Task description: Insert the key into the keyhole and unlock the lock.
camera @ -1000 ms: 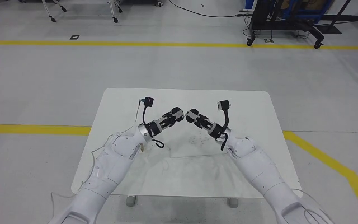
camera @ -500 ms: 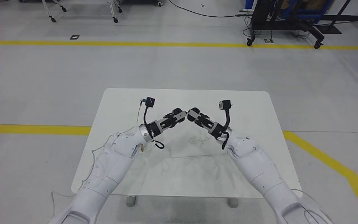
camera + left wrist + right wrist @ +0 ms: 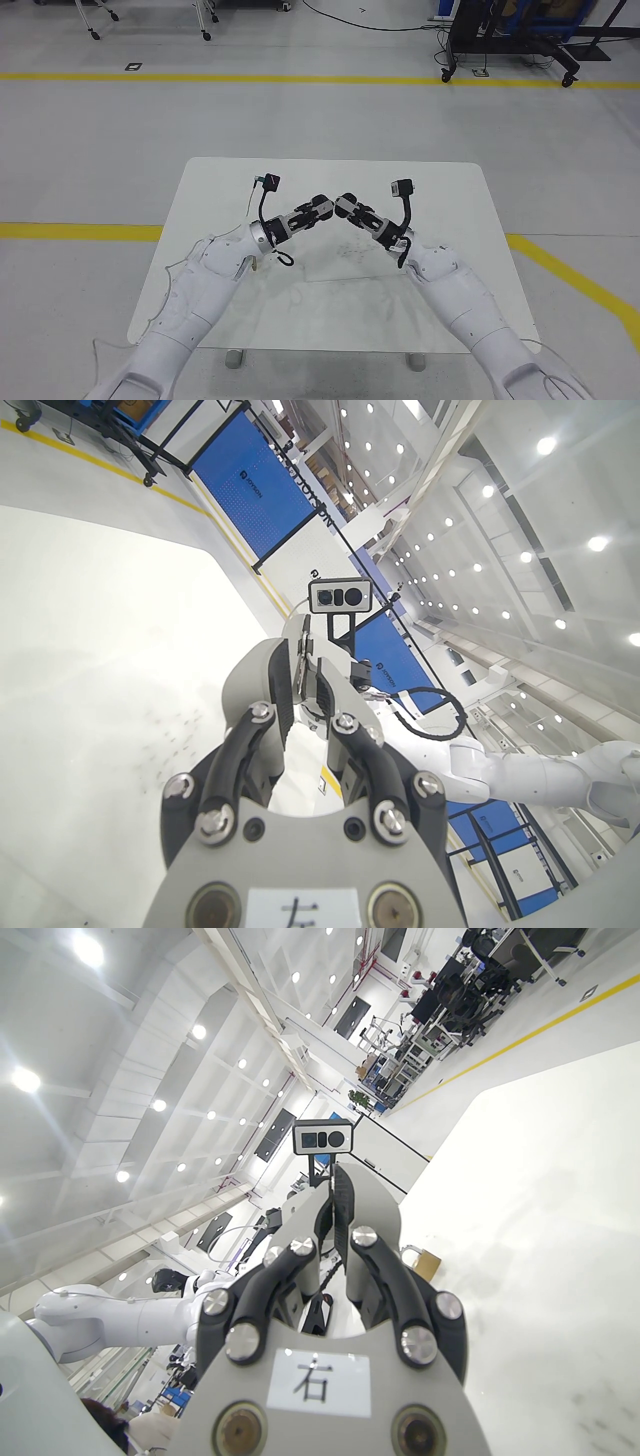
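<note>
Closing on the key (image 3: 301, 665) between its pads, your left tool (image 3: 302, 655) meets the right tool (image 3: 331, 1184) tip to tip. The right is pressed together, and the padlock (image 3: 421, 1262) lies on the surface (image 3: 540, 1188) nearer the left arm.

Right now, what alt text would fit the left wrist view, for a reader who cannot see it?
The left gripper is closing on a small flat metal piece, probably the key, between its black pads, over the white table. Just beyond, the other arm's wrist camera faces back, with a bright hall behind.
</note>
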Controlling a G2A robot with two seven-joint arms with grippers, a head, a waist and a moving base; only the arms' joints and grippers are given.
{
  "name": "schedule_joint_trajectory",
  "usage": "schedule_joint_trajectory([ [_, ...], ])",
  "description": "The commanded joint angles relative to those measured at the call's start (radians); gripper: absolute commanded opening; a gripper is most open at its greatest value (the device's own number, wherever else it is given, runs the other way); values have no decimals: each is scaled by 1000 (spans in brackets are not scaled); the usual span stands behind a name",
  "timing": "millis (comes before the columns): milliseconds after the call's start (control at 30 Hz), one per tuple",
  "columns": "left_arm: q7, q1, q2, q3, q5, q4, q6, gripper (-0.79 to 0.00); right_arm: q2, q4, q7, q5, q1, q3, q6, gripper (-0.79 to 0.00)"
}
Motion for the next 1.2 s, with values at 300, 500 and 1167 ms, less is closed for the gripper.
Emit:
schedule_joint_trajectory([
  [300, 16, -5, -1, 2, 45, 3, 4, -785, -3, -10, 15, -4, -3, -2, 13, -785],
  [500, 41, 3, 0, -5, 58, -4, 6, -785, 0, -15, 8, 4, -8, 14, 5, 0],
  [1167, 17, 29, 16, -46, 87, -51, 24, -785, 15, -14, 49, -78, 9, 46, 4, 0],
])
